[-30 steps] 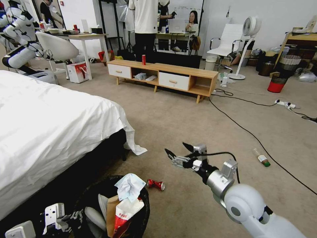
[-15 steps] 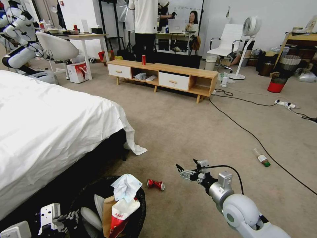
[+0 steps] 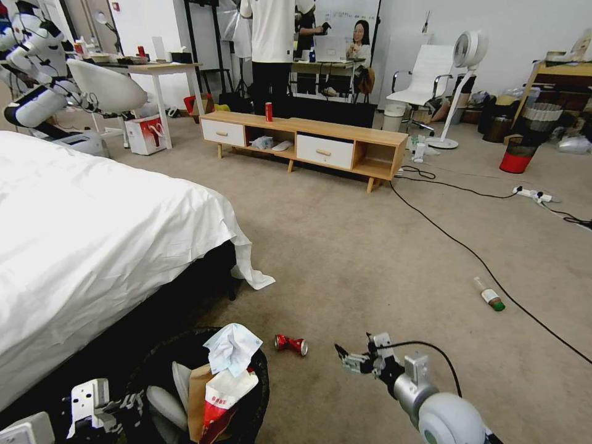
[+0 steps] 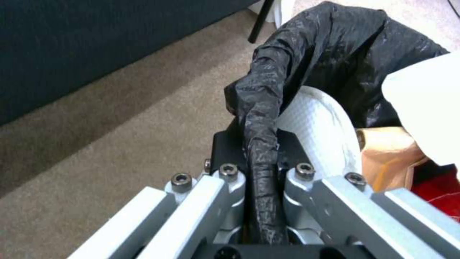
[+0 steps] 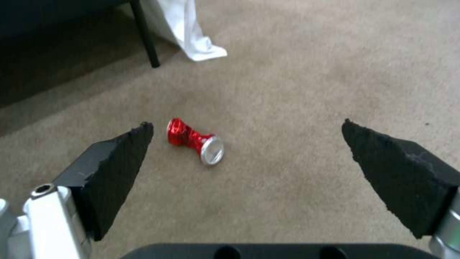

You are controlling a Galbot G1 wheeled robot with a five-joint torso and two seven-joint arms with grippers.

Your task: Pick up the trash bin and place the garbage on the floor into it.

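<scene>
Can: crushed red can (image 5: 194, 141) lies on the floor (image 3: 345, 246), near right of the trash bin (image 3: 259, 376); light, dented metal, likely slippery; best pinched across its narrow waist.
Right tool (image 5: 247, 169): spread wide, off to the right of the can.
Left tool (image 4: 258, 201): clenched on the bin's lined rim.

Down by the bed (image 3: 92, 246) sat the trash bin (image 3: 250, 388), black liner stuffed with a pale-blue tissue (image 3: 231, 348), a brown paper bag (image 3: 198, 394) and a red-white snack packet (image 3: 219, 401). The left gripper (image 3: 126, 407) was right at its rim. A crushed red can (image 3: 291, 344) lay on the floor (image 3: 345, 246) just beside the bin, with the right gripper (image 3: 353, 357) near it, fingers spread apart. A green-capped bottle (image 3: 490, 295) lay well off, next to a black cable (image 3: 468, 253).
</scene>
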